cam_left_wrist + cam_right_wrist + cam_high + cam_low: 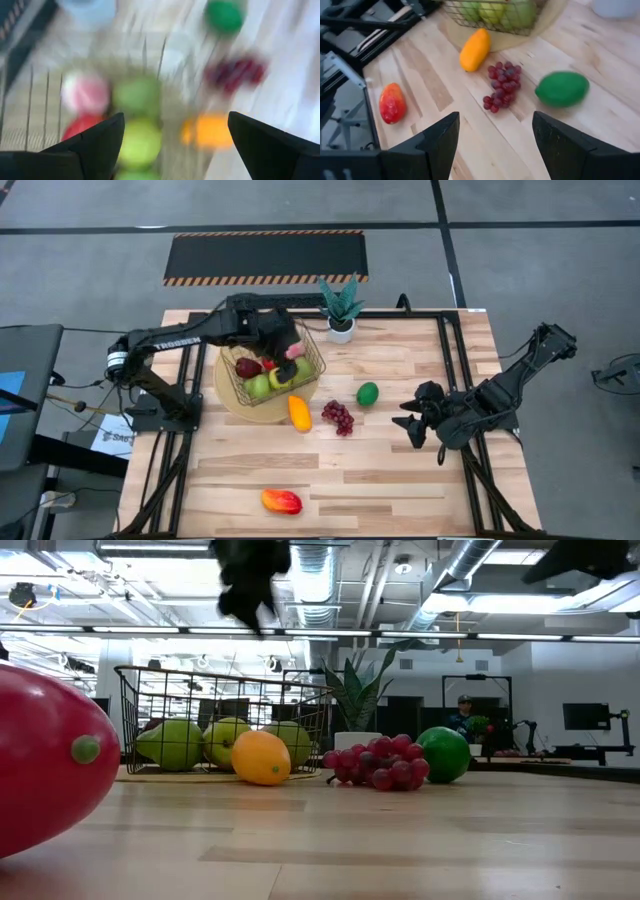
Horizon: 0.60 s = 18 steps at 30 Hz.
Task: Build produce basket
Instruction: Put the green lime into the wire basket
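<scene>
L gripper (291,352) hangs over the basket (312,350), fingers spread, nothing between them; the L wrist view shows both dark fingers (95,145) wide apart above the fruit. Basket sits on a round mat (232,402) at the table's L-rear part, w/ 2–3 green fruits (259,386), a dark red one (248,367) & a pink peach (86,93) inside. In the low view the gripper (250,590) is above the basket rim, not touching it

Just outside the basket: yellow-orange mango (299,413) lying at the mat's edge, purple grapes (338,417) beside it, green lime (368,393) near the grapes. Red-orange mango (281,501) lies alone, well apart, near the table's front edge. Potted plant (341,308) stands at the rear, just beside the basket's corner

R gripper (411,425) waits over the table's R side, fingers spread, empty; its wrist view looks past both fingers (437,142) at grapes, lime & both mangoes on the wooden table (420,490)
</scene>
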Tool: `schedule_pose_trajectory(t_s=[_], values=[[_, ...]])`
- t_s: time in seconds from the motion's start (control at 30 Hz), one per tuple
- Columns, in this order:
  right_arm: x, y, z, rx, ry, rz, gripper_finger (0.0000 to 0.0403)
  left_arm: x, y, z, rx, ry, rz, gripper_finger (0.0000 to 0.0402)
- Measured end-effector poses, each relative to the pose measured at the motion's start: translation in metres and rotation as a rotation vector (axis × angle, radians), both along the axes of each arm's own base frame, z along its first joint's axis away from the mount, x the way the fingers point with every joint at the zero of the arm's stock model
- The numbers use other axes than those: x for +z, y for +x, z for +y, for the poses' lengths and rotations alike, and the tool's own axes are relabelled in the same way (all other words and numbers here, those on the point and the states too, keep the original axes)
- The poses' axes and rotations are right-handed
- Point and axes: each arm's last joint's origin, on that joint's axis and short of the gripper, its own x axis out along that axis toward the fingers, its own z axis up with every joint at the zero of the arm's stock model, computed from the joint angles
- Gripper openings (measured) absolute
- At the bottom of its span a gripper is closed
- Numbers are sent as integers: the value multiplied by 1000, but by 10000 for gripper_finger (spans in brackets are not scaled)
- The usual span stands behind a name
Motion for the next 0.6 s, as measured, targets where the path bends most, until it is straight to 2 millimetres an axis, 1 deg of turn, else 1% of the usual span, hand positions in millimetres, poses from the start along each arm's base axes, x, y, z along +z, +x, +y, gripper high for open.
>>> schedule_pose_trajectory(t_s=[0.07,0.13,0.2,0.27,0.4,0.47,0.6], values=[[-2,-2,-1,-41,35,20,273,18,10,-5,21,25,-129,341],[-5,-6,-2,-77,77,47,273,29,20,-14,22,84,-252,341],[-8,-10,-2,-111,120,79,273,33,30,-23,30,149,-339,341],[-10,-14,-3,-148,157,115,273,32,45,-31,47,195,-402,341],[-15,-24,-4,-248,216,165,273,14,75,-40,82,176,-470,341],[-16,-29,-4,-287,231,181,273,-1,93,-43,91,168,-486,341],[-18,-38,-1,-322,258,202,273,-41,125,-49,81,150,-458,341]])
